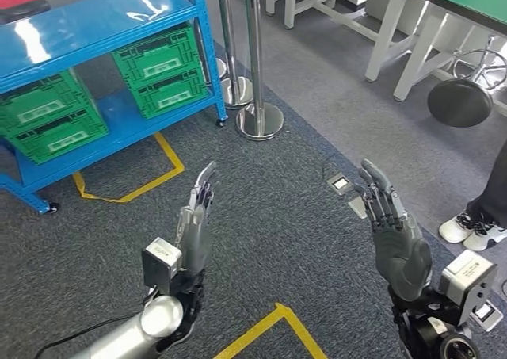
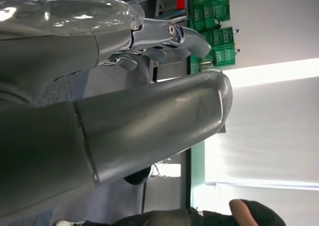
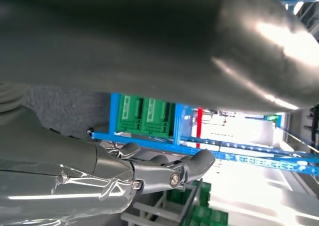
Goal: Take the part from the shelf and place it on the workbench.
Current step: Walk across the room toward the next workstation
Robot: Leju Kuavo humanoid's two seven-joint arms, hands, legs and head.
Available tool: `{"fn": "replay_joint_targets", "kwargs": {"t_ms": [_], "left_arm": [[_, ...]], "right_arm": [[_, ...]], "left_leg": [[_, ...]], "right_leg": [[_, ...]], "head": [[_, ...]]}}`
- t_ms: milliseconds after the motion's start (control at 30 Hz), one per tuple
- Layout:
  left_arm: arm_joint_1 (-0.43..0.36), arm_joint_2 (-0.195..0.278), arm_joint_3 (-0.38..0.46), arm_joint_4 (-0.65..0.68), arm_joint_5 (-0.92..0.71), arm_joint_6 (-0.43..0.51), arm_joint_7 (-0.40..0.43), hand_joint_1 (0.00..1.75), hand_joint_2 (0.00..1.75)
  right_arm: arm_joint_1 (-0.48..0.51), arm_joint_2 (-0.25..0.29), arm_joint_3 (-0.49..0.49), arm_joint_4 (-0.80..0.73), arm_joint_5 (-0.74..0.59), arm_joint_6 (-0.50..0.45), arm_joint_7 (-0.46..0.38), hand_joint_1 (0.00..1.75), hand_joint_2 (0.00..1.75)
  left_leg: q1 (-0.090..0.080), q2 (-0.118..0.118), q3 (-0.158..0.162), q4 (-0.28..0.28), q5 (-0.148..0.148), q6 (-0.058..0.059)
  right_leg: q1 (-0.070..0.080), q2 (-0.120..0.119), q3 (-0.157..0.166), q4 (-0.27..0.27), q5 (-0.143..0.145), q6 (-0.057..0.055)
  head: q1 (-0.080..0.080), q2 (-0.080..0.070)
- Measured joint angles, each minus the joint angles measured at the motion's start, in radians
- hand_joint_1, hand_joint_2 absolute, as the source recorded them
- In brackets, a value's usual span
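Both hands are raised in front of me over grey carpet, holding nothing. My left hand point(image 1: 196, 224) has its fingers stretched out and close together, pointing upward. My right hand point(image 1: 391, 228) is likewise open, palm turned inward. The shelf holds green crates point(image 1: 160, 70) on its lower level; I cannot make out a part in them. In the left wrist view the left hand point(image 2: 112, 101) shows a thick thumb and extended fingers point(image 2: 169, 36). The right wrist view has the right hand point(image 3: 112, 171) before the blue shelf point(image 3: 169, 143) with green crates point(image 3: 144, 116).
Two chrome stanchion posts point(image 1: 257, 117) stand right of the shelf. Yellow tape lines point(image 1: 137, 189) mark the carpet. White-legged benches point(image 1: 388, 26) and a black stool point(image 1: 460, 101) are at the upper right. A person's white shoes point(image 1: 469, 231) are at the right edge.
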Motion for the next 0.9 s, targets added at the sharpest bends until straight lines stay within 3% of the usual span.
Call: {"fn": "replay_joint_targets", "kwargs": {"t_ms": [33,100,167,200,233,300,367,400,467,533,600,633,667,700,733,767,833,900], "left_arm": [[-0.001,0.002,0.000,-0.001,0.001,0.001,0.001,0.00,0.00],[-0.004,0.004,0.000,-0.003,0.004,0.002,0.002,0.00,0.00],[-0.005,0.005,0.000,-0.003,0.007,0.002,0.002,0.00,0.00],[-0.005,0.006,0.000,-0.003,0.008,0.002,0.002,0.00,0.00],[-0.005,0.007,0.000,-0.003,0.009,0.002,0.002,0.00,0.00],[-0.007,0.008,0.000,-0.003,0.010,0.002,0.001,0.00,0.00],[-0.010,0.009,0.000,-0.003,0.013,0.002,-0.002,0.00,0.00],[-0.012,0.009,0.000,-0.003,0.015,0.002,-0.004,0.00,0.00],[-0.012,0.010,0.000,-0.003,0.018,0.002,-0.007,0.00,0.00],[-0.013,0.009,0.000,-0.005,0.019,0.003,-0.012,0.00,0.00],[-0.014,0.008,0.000,-0.006,0.020,0.004,-0.014,0.00,0.00],[-0.014,0.007,0.000,-0.006,0.020,0.004,-0.014,0.00,0.00],[-0.013,0.007,0.000,-0.006,0.020,0.004,-0.014,0.00,0.00],[-0.013,0.007,0.000,-0.006,0.021,0.004,-0.014,0.00,0.00],[-0.013,0.006,0.000,-0.006,0.021,0.004,-0.014,0.00,0.00],[-0.013,0.006,0.000,-0.006,0.021,0.004,-0.014,0.00,0.00],[-0.013,0.006,0.000,-0.006,0.021,0.004,-0.014,0.00,0.00],[-0.014,0.006,0.000,-0.006,0.021,0.004,-0.015,0.00,0.00]], "right_arm": [[0.002,0.001,0.000,0.002,0.000,0.001,0.000,0.00,0.00],[0.008,0.001,-0.001,0.006,0.000,0.002,0.000,0.00,0.00],[0.015,0.001,-0.001,0.012,0.000,0.003,0.000,0.00,0.00],[0.017,0.001,-0.001,0.014,0.000,0.003,0.000,0.00,0.00],[0.018,0.001,-0.001,0.017,0.000,0.003,0.000,0.00,0.00],[0.018,0.001,-0.001,0.019,0.000,0.003,0.000,0.00,0.00],[0.018,0.002,-0.002,0.020,0.000,0.004,0.000,0.00,0.00],[0.018,0.002,-0.002,0.020,0.000,0.005,-0.001,0.00,0.00],[0.018,0.003,-0.002,0.021,0.000,0.008,-0.001,0.00,0.00],[0.018,0.004,-0.003,0.021,0.000,0.010,-0.002,0.00,0.00],[0.020,0.004,-0.004,0.023,0.000,0.010,-0.002,0.00,0.00],[0.023,0.004,-0.004,0.024,0.000,0.011,-0.002,0.00,0.00],[0.026,0.004,-0.004,0.025,0.000,0.011,-0.002,0.00,0.00],[0.029,0.004,-0.004,0.026,0.000,0.011,-0.002,0.00,0.00],[0.031,0.004,-0.004,0.027,0.000,0.012,-0.002,0.00,0.00],[0.032,0.004,-0.004,0.027,0.000,0.012,-0.002,0.00,0.00],[0.032,0.004,-0.005,0.027,0.000,0.012,-0.002,0.00,0.00],[0.032,0.004,-0.005,0.029,0.000,0.012,-0.002,0.00,0.00]], "left_leg": [[-0.002,0.031,-0.019,0.039,-0.023,-0.005],[-0.001,0.091,-0.087,0.175,-0.088,-0.014],[0.005,0.107,-0.147,0.282,-0.119,-0.022],[0.007,0.110,-0.148,0.281,-0.106,-0.024],[0.009,0.115,-0.128,0.237,-0.075,-0.024],[0.007,0.151,-0.047,0.084,-0.008,-0.021],[0.000,0.177,0.000,-0.010,0.018,-0.010],[-0.005,0.176,0.003,-0.018,0.014,-0.003],[-0.004,0.152,0.002,-0.020,0.015,0.010],[0.001,0.132,0.007,-0.024,0.016,0.022],[0.003,0.112,0.010,-0.026,0.016,0.031],[0.002,0.100,0.010,-0.025,0.016,0.034],[0.001,0.086,0.012,-0.025,0.015,0.035],[0.000,0.072,0.013,-0.025,0.014,0.035],[-0.001,0.057,0.016,-0.025,0.014,0.035],[-0.001,0.042,0.019,-0.024,0.013,0.034],[-0.002,0.015,0.022,-0.021,0.010,0.029],[0.002,-0.007,0.011,-0.016,0.011,0.020]], "right_leg": [[-0.002,-0.013,0.003,-0.004,0.001,-0.005],[0.000,-0.041,0.004,-0.006,0.000,-0.011],[0.000,-0.070,0.004,-0.006,-0.003,-0.013],[0.000,-0.083,0.006,-0.006,-0.005,-0.012],[0.000,-0.095,0.008,-0.006,-0.007,-0.010],[0.001,-0.115,0.016,-0.006,-0.014,-0.002],[0.007,-0.132,0.022,-0.006,-0.021,0.007],[0.010,-0.140,0.025,-0.006,-0.024,0.012],[0.007,-0.151,0.029,-0.006,-0.031,0.022],[0.002,-0.118,0.013,0.038,-0.064,0.029],[0.002,-0.066,-0.050,0.173,-0.129,0.030],[0.002,-0.053,-0.088,0.250,-0.157,0.030],[0.003,-0.047,-0.119,0.304,-0.169,0.030],[0.004,-0.045,-0.132,0.318,-0.160,0.028],[0.004,-0.043,-0.124,0.289,-0.129,0.025],[0.005,-0.033,-0.099,0.223,-0.084,0.020],[0.003,0.015,-0.041,0.082,-0.017,0.011],[0.002,0.050,-0.013,0.020,-0.006,0.008]], "head": [[-0.004,0.000],[-0.012,0.000],[-0.014,0.000],[-0.016,0.000],[-0.018,0.000],[-0.025,0.000],[-0.028,0.000],[-0.027,0.000],[-0.021,0.000],[-0.015,0.000],[-0.003,0.000],[0.000,0.000],[0.002,0.000],[0.003,0.000],[0.004,0.000],[0.004,0.000],[0.005,0.000],[0.005,0.000]]}}
